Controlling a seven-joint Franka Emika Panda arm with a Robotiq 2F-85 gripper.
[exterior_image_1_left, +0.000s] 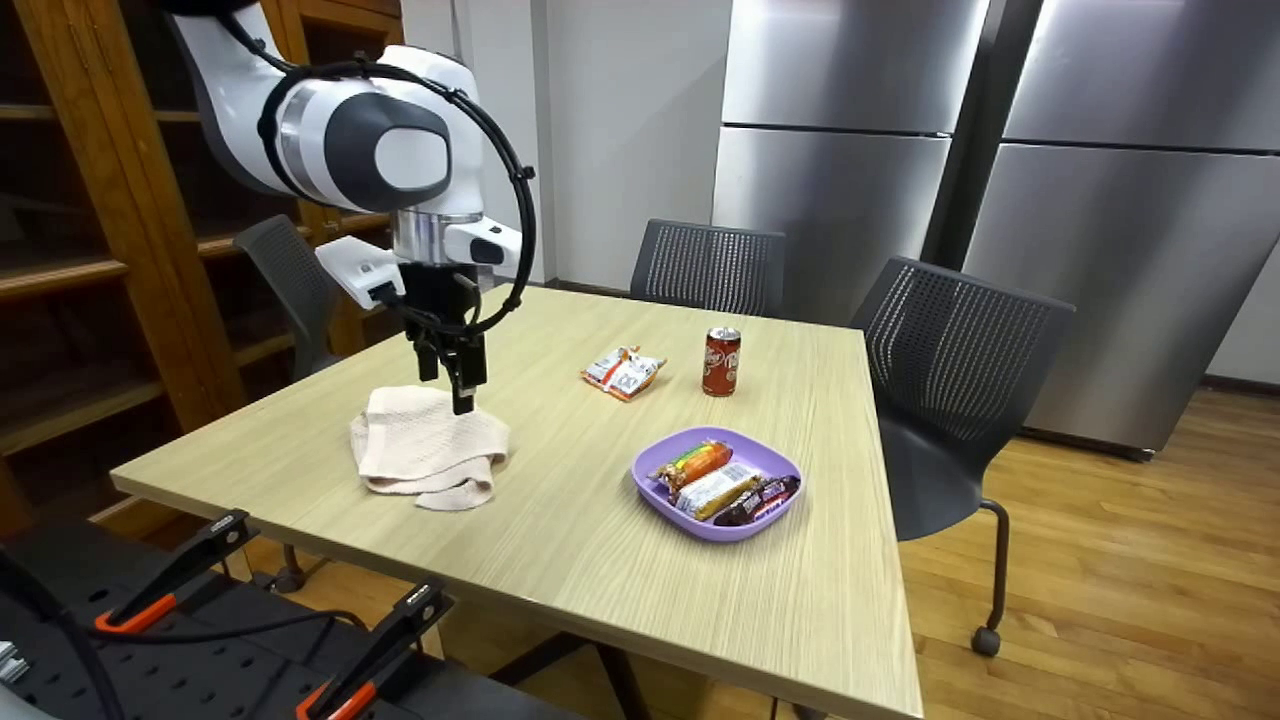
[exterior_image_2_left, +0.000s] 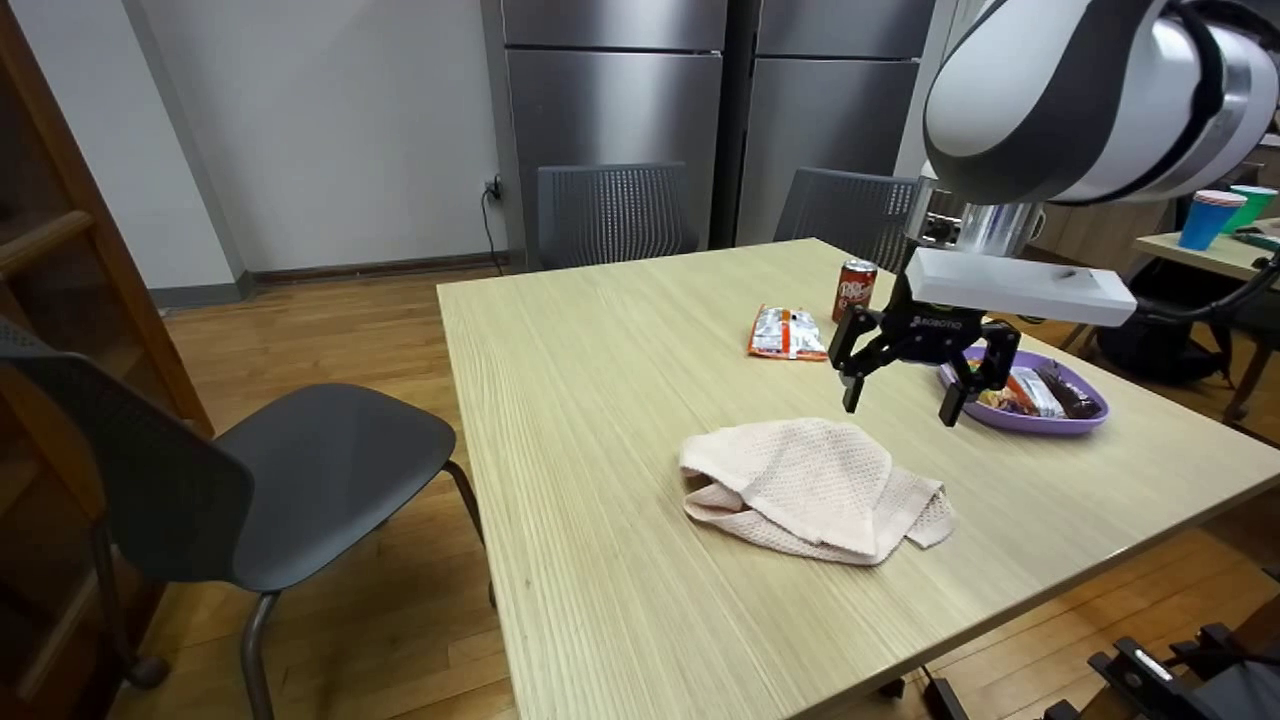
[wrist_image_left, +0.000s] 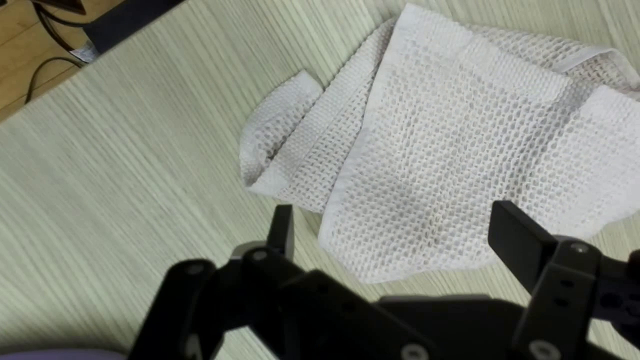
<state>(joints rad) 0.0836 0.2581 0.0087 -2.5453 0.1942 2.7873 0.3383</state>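
My gripper (exterior_image_1_left: 446, 388) (exterior_image_2_left: 900, 408) (wrist_image_left: 392, 210) points down with its jaws wide apart and nothing between them. Beneath it a pale, waffle-textured cloth (exterior_image_1_left: 425, 445) (exterior_image_2_left: 810, 485) (wrist_image_left: 450, 135) lies loosely folded on the table. The fingertips appear to hover above the cloth, near one edge of it. A purple tray (exterior_image_1_left: 765, 455) (exterior_image_2_left: 1030, 425) holds several wrapped snacks; only its rim (wrist_image_left: 65, 355) shows in the wrist view. Behind stand a red soda can (exterior_image_1_left: 721, 362) (exterior_image_2_left: 854, 288) and a silver-and-orange snack bag (exterior_image_1_left: 624, 372) (exterior_image_2_left: 787, 333), both apart from the gripper.
The light wooden table (exterior_image_1_left: 560, 540) carries all these things. Dark chairs (exterior_image_1_left: 708, 268) (exterior_image_2_left: 330, 480) stand around it, with steel refrigerators (exterior_image_1_left: 830, 200) behind. Black-and-orange clamps (exterior_image_1_left: 375, 650) sit near the table's edge by the robot's mount. Cables run along the arm.
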